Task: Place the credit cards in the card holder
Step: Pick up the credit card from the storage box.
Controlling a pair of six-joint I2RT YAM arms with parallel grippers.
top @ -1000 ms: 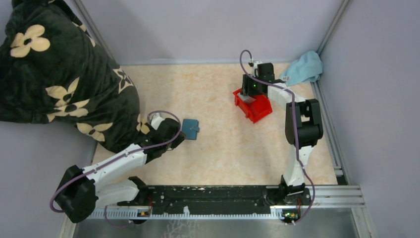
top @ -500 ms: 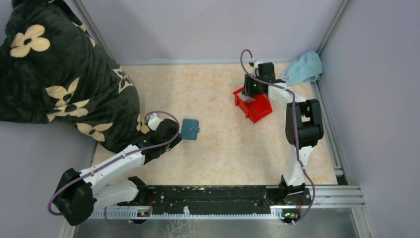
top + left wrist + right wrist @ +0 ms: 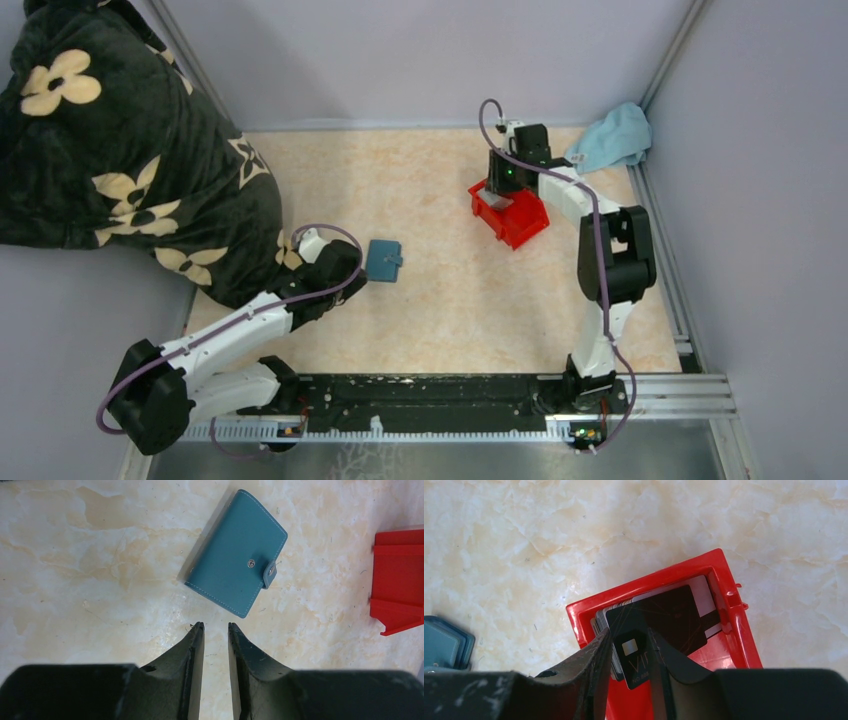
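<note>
Beige tabletop [image 3: 440,300]; R hand [image 3: 629,632] at cards [image 3: 669,615] in bin [image 3: 649,581].

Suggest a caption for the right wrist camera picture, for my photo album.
The right gripper straddles the topmost credit card, a dark one, lying in the red bin.

Teal card holder [image 3: 235,572] closed flat on table [image 3: 100,555]; credit cards [image 3: 669,615] stacked (black one uppermost) in red bin [image 3: 649,578].
</note>
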